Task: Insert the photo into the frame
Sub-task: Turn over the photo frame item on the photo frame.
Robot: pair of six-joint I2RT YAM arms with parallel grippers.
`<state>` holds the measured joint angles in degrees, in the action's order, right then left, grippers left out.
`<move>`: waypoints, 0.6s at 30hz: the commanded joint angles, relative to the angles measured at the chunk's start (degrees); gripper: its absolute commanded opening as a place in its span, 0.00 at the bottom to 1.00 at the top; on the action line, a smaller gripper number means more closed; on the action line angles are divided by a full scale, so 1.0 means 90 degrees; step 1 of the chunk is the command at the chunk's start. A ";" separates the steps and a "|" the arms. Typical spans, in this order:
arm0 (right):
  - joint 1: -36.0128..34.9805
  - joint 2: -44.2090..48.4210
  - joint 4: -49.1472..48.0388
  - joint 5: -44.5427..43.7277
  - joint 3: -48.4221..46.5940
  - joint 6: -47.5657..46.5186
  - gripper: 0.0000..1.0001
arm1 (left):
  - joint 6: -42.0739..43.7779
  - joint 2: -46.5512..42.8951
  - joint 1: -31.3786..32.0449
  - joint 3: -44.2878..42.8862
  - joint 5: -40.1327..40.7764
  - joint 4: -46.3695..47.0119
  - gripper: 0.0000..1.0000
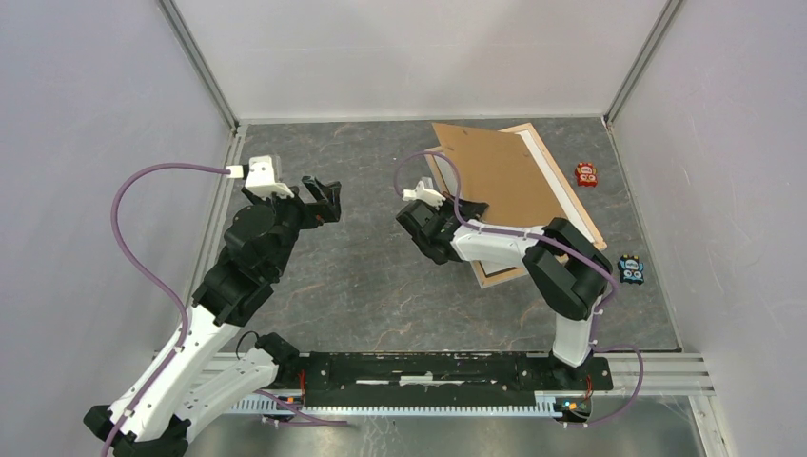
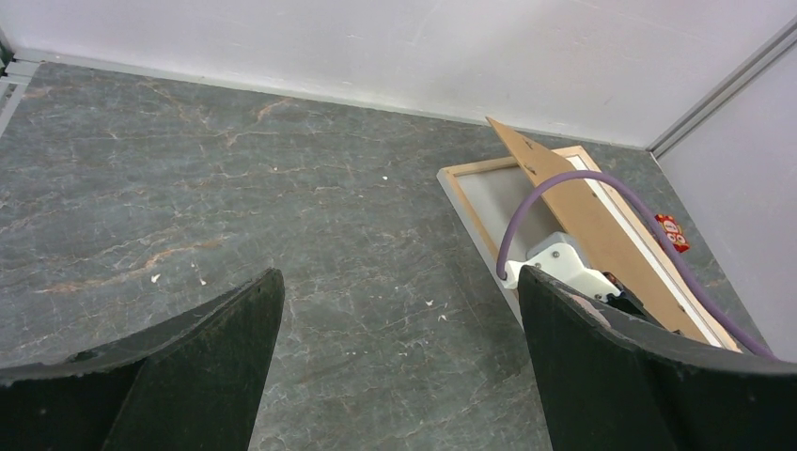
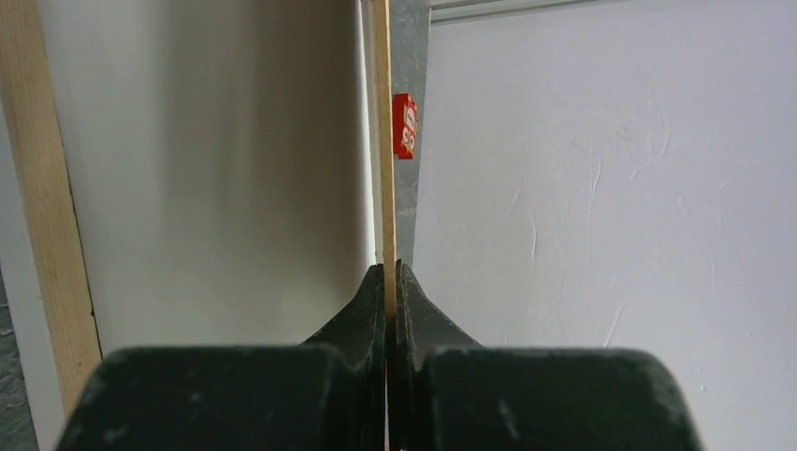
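Observation:
The pale wood frame (image 1: 576,200) lies flat at the back right of the table, with a white surface inside its rails; I cannot tell if that is the photo. The brown backing board (image 1: 495,176) is tilted up off the frame. My right gripper (image 1: 453,211) is shut on the board's left edge; the right wrist view shows the thin board edge (image 3: 381,141) pinched in the gripper (image 3: 388,272), with a frame rail (image 3: 47,188) to the left. My left gripper (image 1: 324,195) is open and empty over bare table left of the frame (image 2: 507,163), as its own wrist view shows (image 2: 399,282).
A small red toy (image 1: 586,174) lies right of the frame near the back right corner. A small blue toy (image 1: 632,269) lies further forward on the right. White walls enclose the table on three sides.

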<state>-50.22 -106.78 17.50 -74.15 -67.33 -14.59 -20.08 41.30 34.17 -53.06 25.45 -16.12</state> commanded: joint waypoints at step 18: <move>0.0403 -0.0049 -0.2341 -0.0806 0.0692 -0.1481 0.00 | 0.0424 -0.0027 0.0110 -0.0013 0.0160 0.0257 1.00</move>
<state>-47.40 -107.02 3.11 -75.37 -61.63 -24.95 -20.05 41.30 34.81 -53.06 25.45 -16.12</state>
